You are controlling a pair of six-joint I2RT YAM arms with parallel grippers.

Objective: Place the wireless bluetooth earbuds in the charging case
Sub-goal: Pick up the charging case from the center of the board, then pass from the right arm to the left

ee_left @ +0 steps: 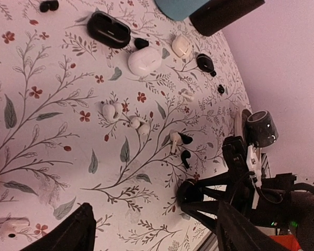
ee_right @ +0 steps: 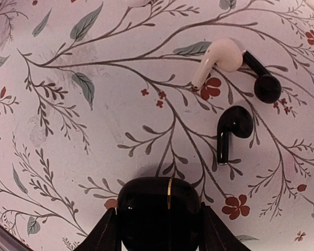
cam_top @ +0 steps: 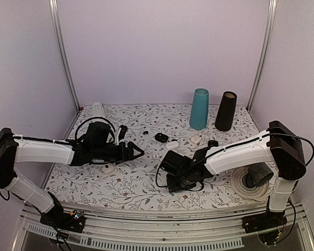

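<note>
Black case [ee_right: 159, 212] held between right fingers [ee_right: 105, 236], black earbud [ee_right: 231, 129], white earbud [ee_right: 218, 58] beyond

Your table [cam_top: 146, 188] wears a floral covering that reads matt and smooth, with a few faint smudges; you can't tell cloth from paper. The white earbud [ee_right: 220, 55] and the black earbud [ee_right: 233, 128] near it are glossy plastic that catches the light. The black charging case [ee_right: 159, 209] is polished plastic with a thin gold-coloured seam line. The white case [ee_left: 145, 61] shows a smooth, soft sheen. The teal cup [cam_top: 200, 108] looks matt, and so does the black cup [cam_top: 226, 111]. The frame posts [cam_top: 63, 57] are dull silver metal, and the arm shells [cam_top: 44, 150] are smooth white plastic.
</note>
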